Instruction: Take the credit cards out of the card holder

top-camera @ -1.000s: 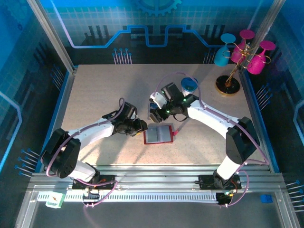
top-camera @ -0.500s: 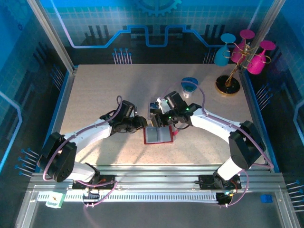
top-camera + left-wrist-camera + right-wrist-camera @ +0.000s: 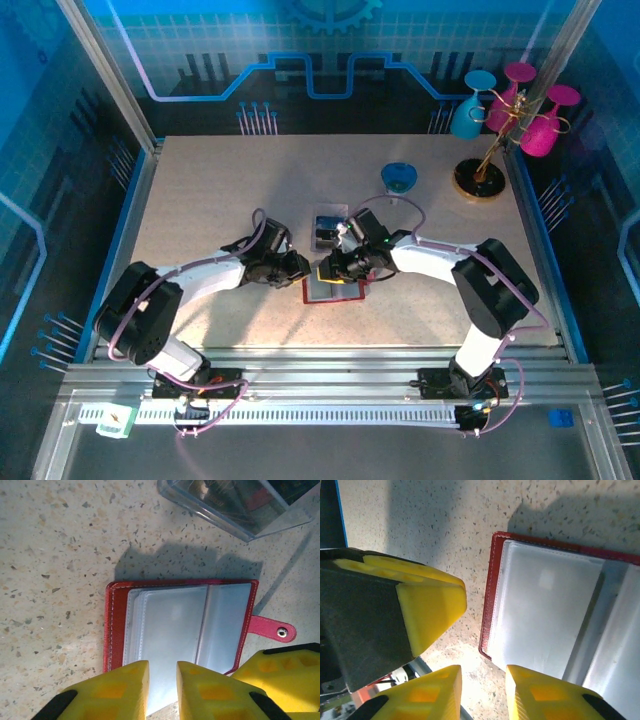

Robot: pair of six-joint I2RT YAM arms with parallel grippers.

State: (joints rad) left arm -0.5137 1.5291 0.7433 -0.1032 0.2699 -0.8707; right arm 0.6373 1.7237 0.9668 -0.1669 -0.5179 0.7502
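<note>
Card holder (image 3: 180, 625), red and wide open, lies flat on the table (image 3: 200, 190), near the clear tray (image 3: 240, 505). Its grey pockets face up, and no credit cards can be made out in them. The left gripper (image 3: 162, 675) hangs over one edge of the holder, its jaws only a little apart, with nothing seen between them. The right gripper (image 3: 482, 680) is at a corner of the holder, its jaws also a little apart and holding nothing. The two grippers are very close and could bump. If the jaws pinch the thin pocket and not a card, the whole holder could lift or slide away.
</note>
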